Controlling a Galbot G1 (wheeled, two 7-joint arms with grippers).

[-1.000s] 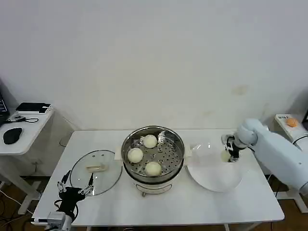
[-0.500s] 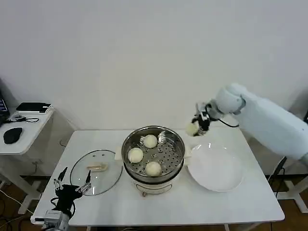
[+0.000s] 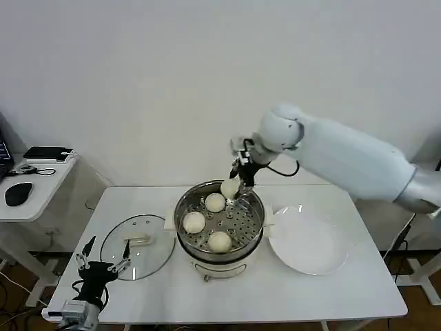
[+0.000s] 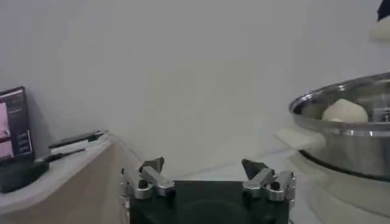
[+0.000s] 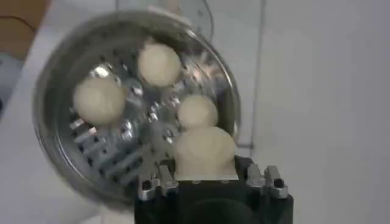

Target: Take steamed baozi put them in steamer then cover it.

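Steel steamer [image 3: 219, 219] holding three baozi [image 3: 194, 222]; fourth clamped in right jaws [image 3: 236, 185] above its rim. Left jaws [image 3: 103, 264] wide, idle beside cover [image 3: 138, 246] on counter [image 3: 289, 293]. Covering pending.

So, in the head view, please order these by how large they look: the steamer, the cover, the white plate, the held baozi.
1. steamer
2. white plate, nearly the same
3. cover
4. held baozi, in the right gripper
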